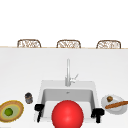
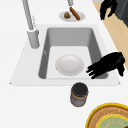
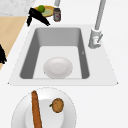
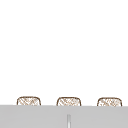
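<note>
White bowl [image 2: 69,65] lies in the sink [image 2: 51,32] basin, centre floor, upright. We note the left hand [image 2: 107,65] at the bowl's 3 o'clock in the left side view, hovering over the sink's front rim, fingers relaxed and spread, holding nothing, apart from the bowl. Dark jar [image 2: 79,94] stands on the counter at 7 to 8 o'clock of that hand. Right hand [image 1: 98,114] hangs at the sink's front right corner; we cannot tell its fingers. A red sphere [image 1: 67,114] covers the basin in the front view.
</note>
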You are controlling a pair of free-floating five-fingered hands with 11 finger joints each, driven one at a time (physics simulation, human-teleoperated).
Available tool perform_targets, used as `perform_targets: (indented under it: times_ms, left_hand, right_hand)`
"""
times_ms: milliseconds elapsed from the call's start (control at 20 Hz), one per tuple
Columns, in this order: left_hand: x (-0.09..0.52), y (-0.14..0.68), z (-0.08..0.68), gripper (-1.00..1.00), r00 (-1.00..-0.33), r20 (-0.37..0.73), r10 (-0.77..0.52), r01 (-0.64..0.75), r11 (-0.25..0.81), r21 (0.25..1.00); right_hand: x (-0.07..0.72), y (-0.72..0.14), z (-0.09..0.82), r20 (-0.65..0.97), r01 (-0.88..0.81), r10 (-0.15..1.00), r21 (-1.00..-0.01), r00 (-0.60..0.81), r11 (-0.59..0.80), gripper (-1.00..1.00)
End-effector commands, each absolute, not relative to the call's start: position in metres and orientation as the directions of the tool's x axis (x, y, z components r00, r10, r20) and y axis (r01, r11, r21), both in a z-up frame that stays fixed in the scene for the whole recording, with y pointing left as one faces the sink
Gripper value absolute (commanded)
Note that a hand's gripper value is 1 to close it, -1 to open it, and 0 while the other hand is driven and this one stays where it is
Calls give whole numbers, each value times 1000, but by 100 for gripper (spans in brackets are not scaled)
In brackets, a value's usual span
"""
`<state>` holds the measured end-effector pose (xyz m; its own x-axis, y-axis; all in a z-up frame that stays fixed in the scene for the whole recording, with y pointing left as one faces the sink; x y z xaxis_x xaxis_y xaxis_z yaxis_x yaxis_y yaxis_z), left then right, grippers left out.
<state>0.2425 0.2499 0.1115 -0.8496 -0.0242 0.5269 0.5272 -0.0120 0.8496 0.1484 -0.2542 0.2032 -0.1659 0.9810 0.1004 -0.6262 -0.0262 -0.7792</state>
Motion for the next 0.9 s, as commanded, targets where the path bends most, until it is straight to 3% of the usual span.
perform_targets:
  times_ms: [0,500,550,850]
  left_hand:
    - [233,232,106,-100,-848,527,-50,527,4,850]
    - [226,213,104,-100,-849,527,-35,528,-10,849]
    - [225,213,104,0,-849,527,-28,528,-14,849]
    - [222,212,109,0,-816,577,-30,578,-19,816]
  right_hand:
    - [148,-254,203,100,-626,981,-779,-166,-26,0]
    - [148,-254,203,100,-626,981,-779,-166,-26,0]
    - [148,-254,203,99,-626,981,-779,-166,-27,-100]
    - [171,-272,208,127,-639,976,-769,-178,-16,-100]
